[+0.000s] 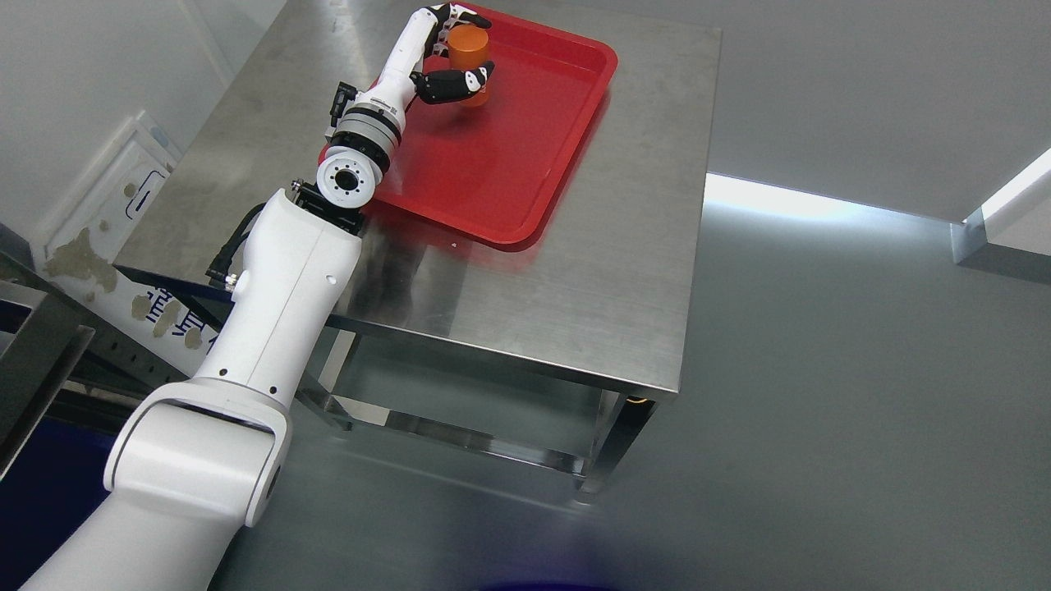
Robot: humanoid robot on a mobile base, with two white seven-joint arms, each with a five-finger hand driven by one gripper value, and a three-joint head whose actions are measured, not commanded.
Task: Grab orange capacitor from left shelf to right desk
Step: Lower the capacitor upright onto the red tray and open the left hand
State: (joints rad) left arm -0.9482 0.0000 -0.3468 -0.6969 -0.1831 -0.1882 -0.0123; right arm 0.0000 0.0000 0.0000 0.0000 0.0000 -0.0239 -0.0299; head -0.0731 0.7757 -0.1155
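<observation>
My left arm reaches from the lower left across the steel desk [575, 271] to the far end of a red tray [493, 164]. The left hand [456, 53] is curled around an orange cylindrical capacitor [468, 48], with black fingers [450, 84] wrapped on its front and others behind its top. The capacitor stands upright over the tray's far left part; whether its base touches the tray floor is hidden by the thumb. My right arm does not show.
The tray lies on the desk's far left half, one corner under my wrist. Bare steel lies right of and in front of the tray. A shelf frame [33, 345] stands at the left edge. Grey floor surrounds the desk.
</observation>
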